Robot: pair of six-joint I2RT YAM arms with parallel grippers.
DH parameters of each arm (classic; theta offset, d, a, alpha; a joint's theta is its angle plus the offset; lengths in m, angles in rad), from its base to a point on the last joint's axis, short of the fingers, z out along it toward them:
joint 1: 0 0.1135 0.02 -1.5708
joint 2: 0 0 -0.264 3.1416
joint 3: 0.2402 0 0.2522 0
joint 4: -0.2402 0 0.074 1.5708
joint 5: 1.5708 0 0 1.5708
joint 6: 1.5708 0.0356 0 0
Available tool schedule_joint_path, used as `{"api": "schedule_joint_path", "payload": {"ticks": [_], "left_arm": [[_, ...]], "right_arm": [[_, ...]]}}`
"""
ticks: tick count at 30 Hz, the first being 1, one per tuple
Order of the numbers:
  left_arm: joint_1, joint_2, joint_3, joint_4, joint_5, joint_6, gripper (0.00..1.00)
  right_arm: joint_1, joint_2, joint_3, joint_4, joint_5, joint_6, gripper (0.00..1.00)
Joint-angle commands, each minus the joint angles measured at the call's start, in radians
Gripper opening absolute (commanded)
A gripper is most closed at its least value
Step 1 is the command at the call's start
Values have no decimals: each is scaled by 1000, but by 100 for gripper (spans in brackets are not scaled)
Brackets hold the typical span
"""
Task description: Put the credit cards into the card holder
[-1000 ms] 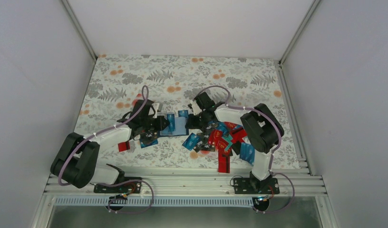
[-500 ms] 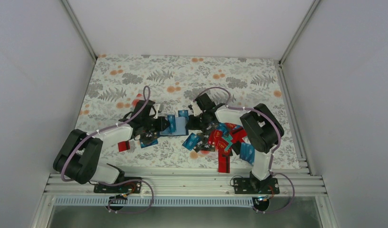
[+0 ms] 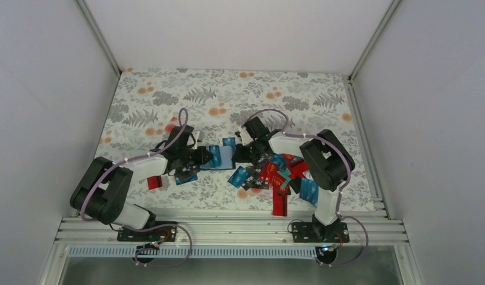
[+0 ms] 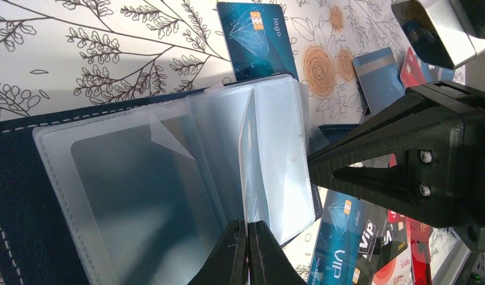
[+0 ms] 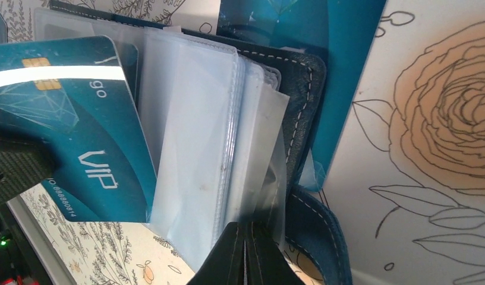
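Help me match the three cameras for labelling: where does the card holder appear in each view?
Top external: card holder at the picture's centre, just left of the loose credit cards.
Left wrist: fills the left and centre, lying open.
Right wrist: centre, running top to bottom.
Shared landmark: the teal card poking out from under its edge.

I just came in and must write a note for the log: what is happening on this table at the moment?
The navy card holder lies open. The left gripper is shut on one clear sleeve. The right gripper is shut on the neighbouring sleeves. A teal VIP card lies against them; whether it is inserted, I cannot tell. Most credit cards lie loose in a pile nearby.
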Motion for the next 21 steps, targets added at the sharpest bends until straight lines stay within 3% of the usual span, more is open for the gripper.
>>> {"api": "schedule_joint_path", "payload": {"ticks": [1, 21], "left_arm": [[2, 17, -13, 13, 20, -19, 2], [4, 147, 71, -82, 38, 17, 2]], "right_arm": [[2, 45, -25, -26, 20, -11, 5], [2, 59, -24, -32, 14, -16, 4]]}}
